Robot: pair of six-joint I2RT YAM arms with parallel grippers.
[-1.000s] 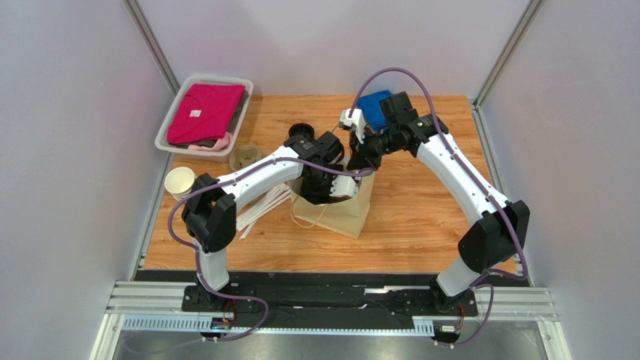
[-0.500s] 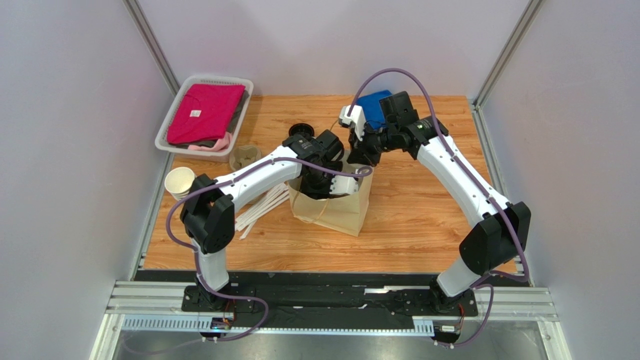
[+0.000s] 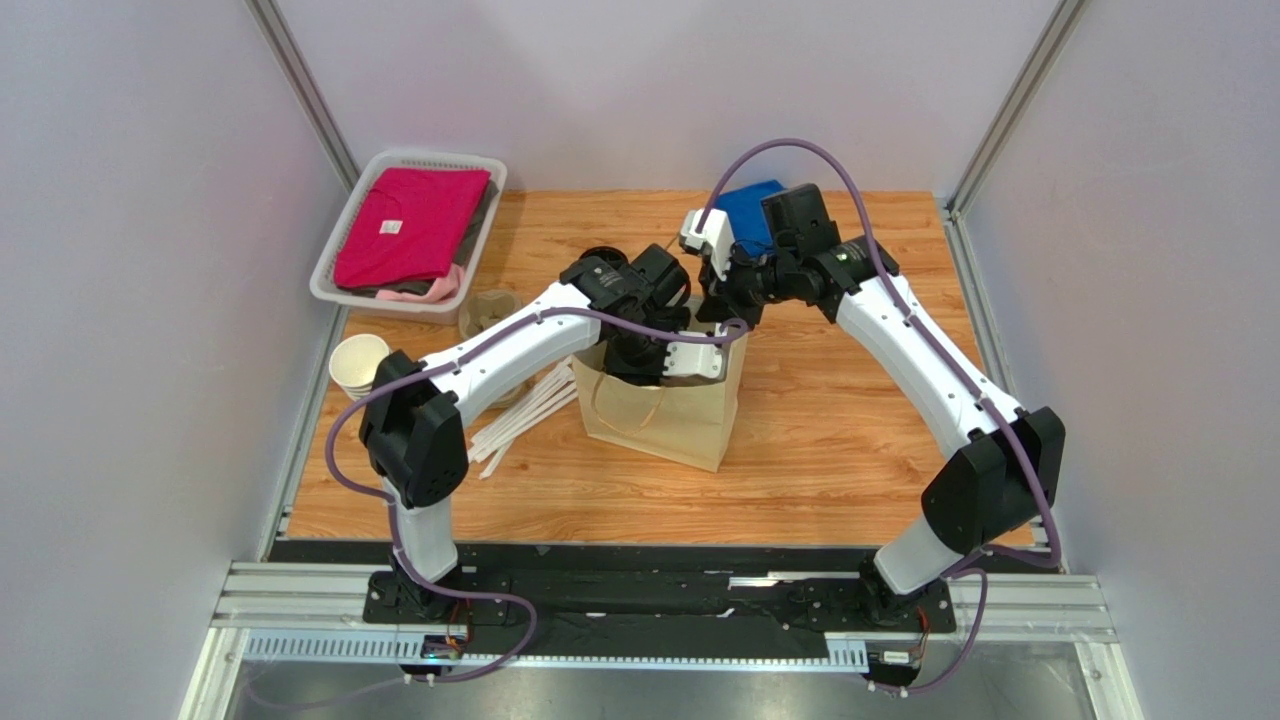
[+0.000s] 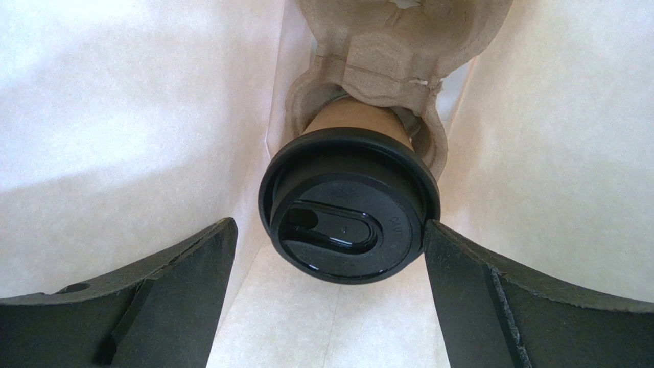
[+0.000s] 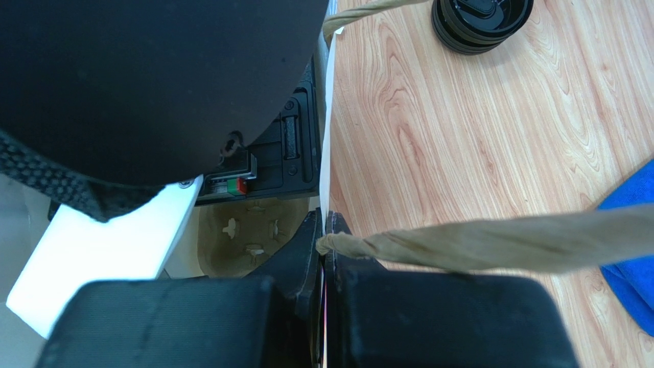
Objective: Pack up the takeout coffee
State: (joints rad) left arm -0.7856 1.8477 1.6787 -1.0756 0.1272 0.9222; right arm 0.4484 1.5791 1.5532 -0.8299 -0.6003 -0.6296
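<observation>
In the left wrist view the takeout coffee point(image 4: 349, 207), a tan cup with a black lid, sits in a pulp carrier point(image 4: 384, 46) inside the white-lined paper bag point(image 4: 115, 115). My left gripper point(image 4: 330, 227) is open inside the bag, a finger on each side of the lid; the right finger point(image 4: 491, 291) is at the lid's edge. In the top view the bag point(image 3: 669, 417) stands mid-table, with the left gripper point(image 3: 649, 354) in its mouth and the coffee hidden. My right gripper point(image 5: 323, 230) is shut on the bag's rim by a twisted paper handle point(image 5: 491, 241).
A white basket point(image 3: 334, 240) of folded clothes stands at the back left. A stack of lidless cups point(image 3: 361, 365), a spare pulp carrier point(image 3: 484, 312) and white sticks point(image 3: 519, 417) lie left of the bag. Black lids point(image 5: 481, 19) and a blue cloth point(image 3: 744, 203) lie behind it.
The bag has gone from leaning to standing more upright. My left wrist has shifted toward the back over the bag's mouth. The right gripper has kept its hold and shifted slightly.
</observation>
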